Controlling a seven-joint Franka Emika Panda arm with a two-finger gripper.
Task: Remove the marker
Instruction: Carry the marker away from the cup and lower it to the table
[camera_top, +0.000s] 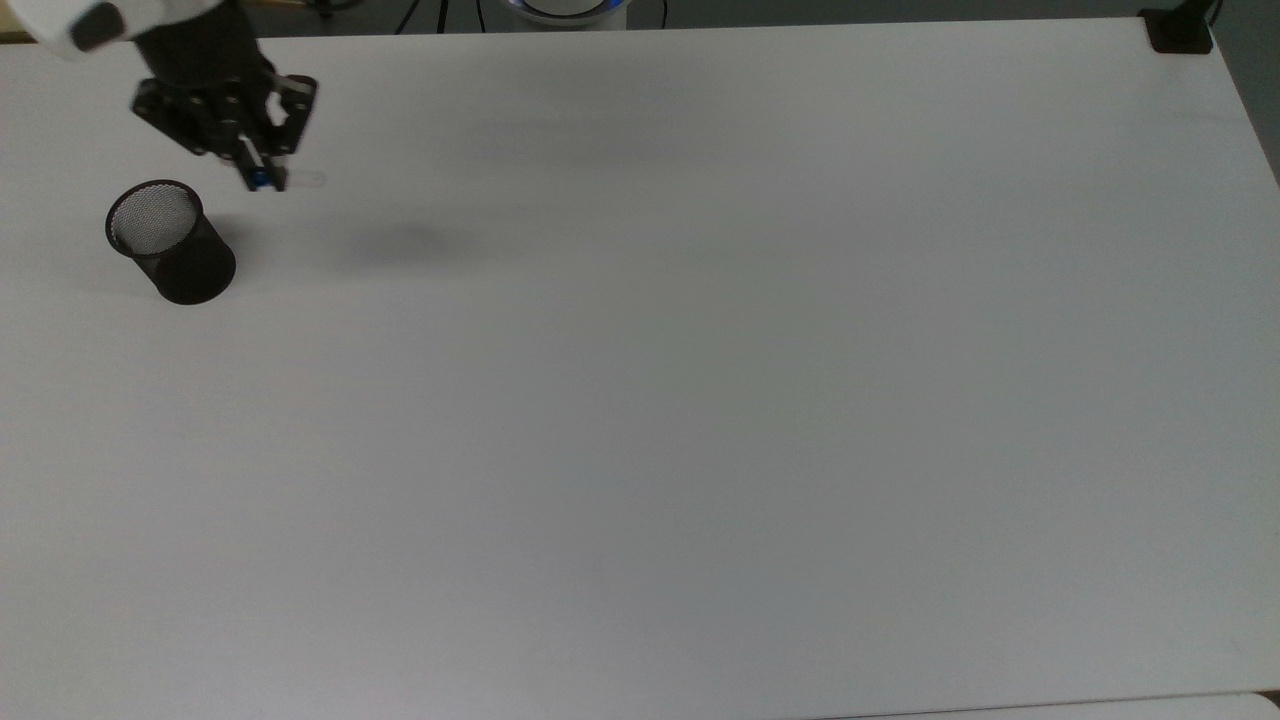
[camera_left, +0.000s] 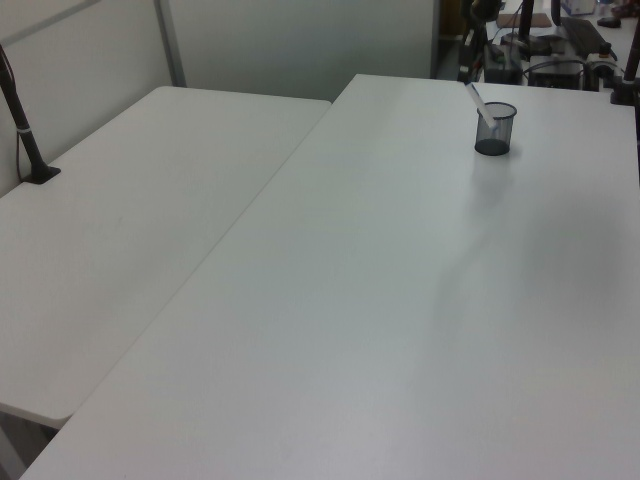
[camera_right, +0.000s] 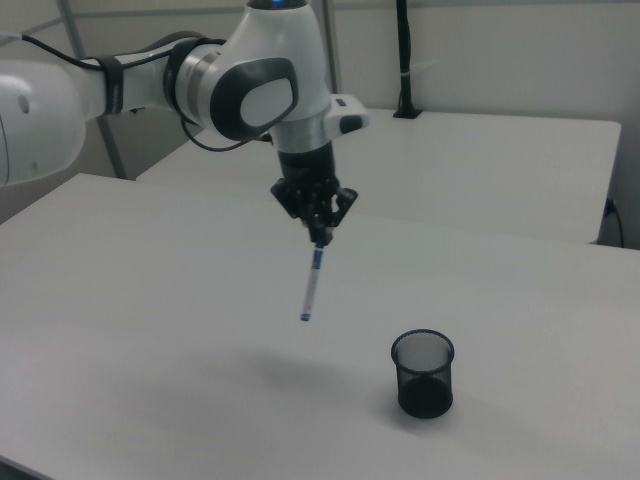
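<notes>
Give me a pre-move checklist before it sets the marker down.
1. Grip: gripper shut on the marker at its top end: ok.
2. Marker out of the cup: hangs in the air, clear of the rim: ok.
3. Marker pose: near upright, slightly tilted: ok.
4. Cup upright on the table: ok.
5. Drop zone below the marker: bare table: ok.
6. Firmness of grip: cannot tell.

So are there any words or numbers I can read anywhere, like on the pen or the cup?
None can be read.
The marker has a blue mark on its white barrel, too small to read.
The black mesh cup and the gripper holding the marker show no writing.
</notes>
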